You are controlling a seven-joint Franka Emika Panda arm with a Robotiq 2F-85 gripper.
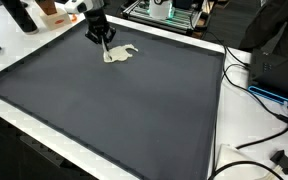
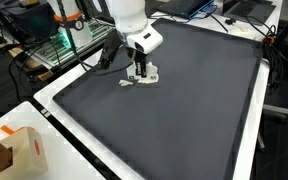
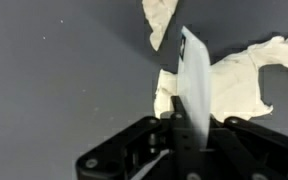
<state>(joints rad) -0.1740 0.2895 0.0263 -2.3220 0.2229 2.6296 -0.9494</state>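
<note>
Jaws nearly closed. In the wrist view, just one pale, blurred scraper (image 3: 194,95) rising from the black body of the gripper, held between the jaws. Right behind that scraper, touching or all but touching, flattened, torn cream dough (image 3: 246,80). Spread from the middle of the wrist view out to its right edge, with a further lobe up at the top.

In both exterior views, gripper (image 1: 104,44) (image 2: 138,70) pointing straight down onto one end of the dough (image 1: 124,54) (image 2: 144,80). Lying low and flat on a dark mat (image 1: 114,110), close to one edge of it and well away from the mat's middle. Long axis roughly along that near edge, trailing sideways from the scraper. No telling a front end from a back end.

Under the mat, a white table (image 2: 74,145), showing only as a pale border. Well apart from the dough, a cardboard box (image 2: 19,150) at a table corner, black cables (image 1: 259,95) off one side, and a rack with green lights (image 2: 56,42) beyond the table edge.
</note>
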